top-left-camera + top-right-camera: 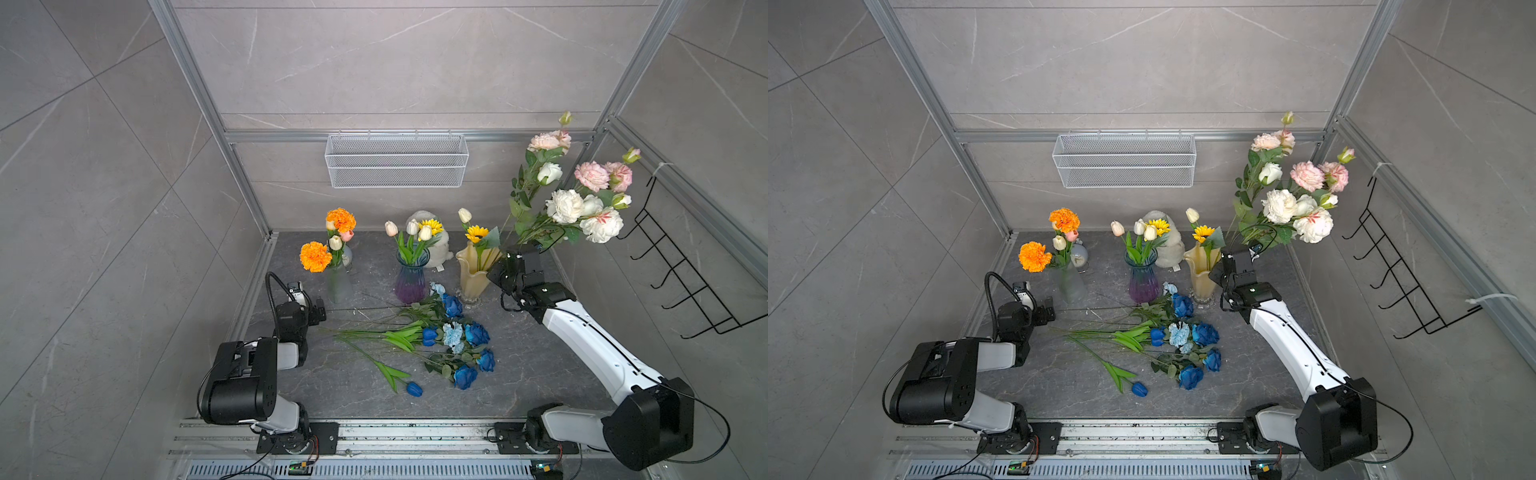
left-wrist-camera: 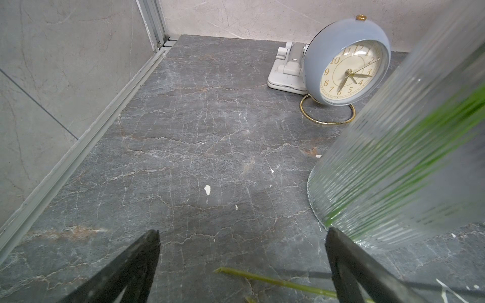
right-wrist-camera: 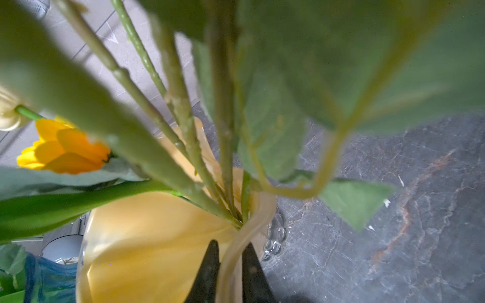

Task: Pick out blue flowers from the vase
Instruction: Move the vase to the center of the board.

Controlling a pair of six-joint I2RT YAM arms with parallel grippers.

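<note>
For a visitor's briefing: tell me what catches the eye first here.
A heap of blue flowers lies in the middle of the dark table. At the right rear, a tall spray of white and pink blooms towers out of the yellow vase, whose rim the right gripper pinches.

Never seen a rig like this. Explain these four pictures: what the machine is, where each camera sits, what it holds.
Two robot arms stand at the front of a grey table, each ending in a two-fingered gripper. Both top views look down on the whole scene; the other two pictures come from cameras on the arms' wrists. At the back stand a ribbed clear vase, a purple-blue vase and a yellow vase. The blue flowers lie piled on the table. The left gripper is open and empty beside the clear vase, an alarm clock beyond it. The right gripper is pinched shut on the yellow vase's wavy rim.
</note>
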